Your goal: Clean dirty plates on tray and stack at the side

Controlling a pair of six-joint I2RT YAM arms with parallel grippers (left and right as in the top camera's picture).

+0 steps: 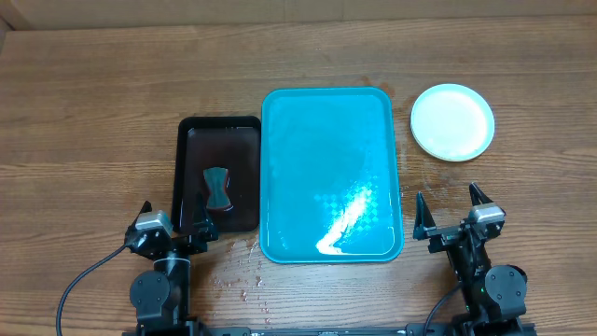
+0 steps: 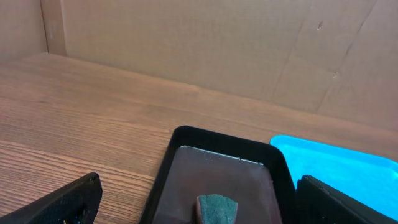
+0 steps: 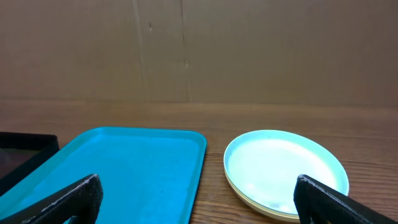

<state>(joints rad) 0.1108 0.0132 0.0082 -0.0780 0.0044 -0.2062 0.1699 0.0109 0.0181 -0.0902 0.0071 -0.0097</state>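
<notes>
The task looks essentially finished. The tray (image 1: 331, 177) lies bare in the middle of the surface (image 1: 93, 112), with only glare and a wet sheen on it and no plate left on it. The plates (image 1: 452, 121) sit in one stack on the surface just beyond the tray's far right corner, apart from its rim. The top one is pale and shows no red smear. The right wrist view shows a yellow-green rim under it, but I cannot tell how many are in the stack. The sponge (image 1: 216, 189) rests in the black tray (image 1: 219, 119), just left of the tray. The left gripper (image 1: 175, 213) and the right gripper (image 1: 446, 201) sit at the near edge, jaws spread wide and holding nothing. Nothing appears left to do.
</notes>
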